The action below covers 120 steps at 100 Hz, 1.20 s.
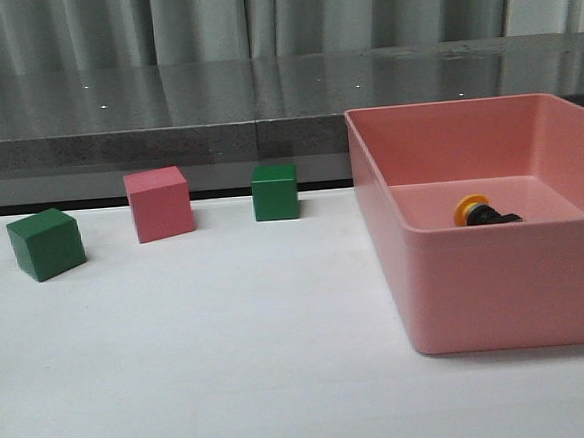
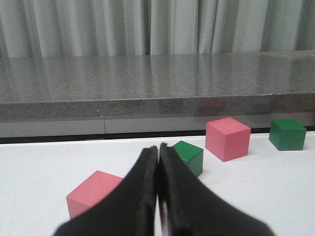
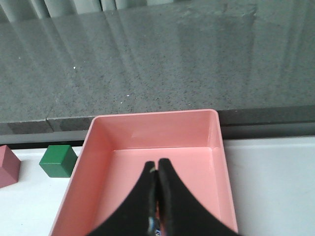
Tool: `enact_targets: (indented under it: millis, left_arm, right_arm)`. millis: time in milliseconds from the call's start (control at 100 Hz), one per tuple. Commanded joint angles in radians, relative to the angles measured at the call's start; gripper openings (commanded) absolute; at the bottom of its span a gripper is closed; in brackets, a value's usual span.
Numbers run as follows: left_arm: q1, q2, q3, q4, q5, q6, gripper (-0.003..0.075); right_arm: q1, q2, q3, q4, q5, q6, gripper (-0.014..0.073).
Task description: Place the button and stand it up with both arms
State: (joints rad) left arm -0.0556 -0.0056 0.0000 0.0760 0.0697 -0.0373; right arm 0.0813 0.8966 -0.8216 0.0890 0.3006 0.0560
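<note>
The button lies on its side on the floor of the pink bin, its yellow cap pointing left and its black body to the right. Neither arm shows in the front view. In the right wrist view my right gripper is shut above the inside of the pink bin, with nothing between its fingers; the button is almost wholly hidden behind them. In the left wrist view my left gripper is shut and empty, low over the white table.
A green cube, a pink cube and another green cube stand in a row on the table's left half. Another pink cube sits close beside the left fingers. A grey counter ledge runs behind the table.
</note>
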Motion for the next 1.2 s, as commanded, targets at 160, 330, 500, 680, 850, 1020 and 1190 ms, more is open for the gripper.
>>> enact_targets:
  millis: [160, 330, 500, 680, 850, 1020, 1190]
  left_arm:
    - [0.004, -0.029, 0.044, -0.007, -0.081, -0.012, -0.002]
    - [0.004, -0.029, 0.044, -0.007, -0.081, -0.012, -0.002]
    - [0.004, -0.029, 0.044, -0.007, -0.081, -0.012, -0.002]
    - [0.004, -0.029, 0.044, -0.007, -0.081, -0.012, -0.002]
    - [0.004, -0.029, 0.044, -0.007, -0.081, -0.012, -0.002]
    - [0.004, -0.029, 0.044, -0.007, -0.081, -0.012, -0.002]
    - [0.004, -0.029, 0.044, -0.007, -0.081, -0.012, -0.002]
  right_arm:
    - [0.094, 0.244, -0.139, -0.014, -0.106, -0.161, -0.0069]
    - [0.133, 0.394, -0.202, -0.023, -0.053, -0.232, -0.0042]
    - [0.143, 0.497, -0.221, -0.023, -0.011, -0.239, 0.0251]
    - [0.143, 0.575, -0.221, -0.023, -0.002, -0.239, 0.0659]
    - [0.143, 0.662, -0.221, -0.023, -0.013, -0.239, 0.0631]
    - [0.143, 0.756, -0.222, -0.024, -0.026, -0.248, 0.0631]
    - [0.143, 0.835, -0.222, -0.025, -0.049, -0.264, 0.0631]
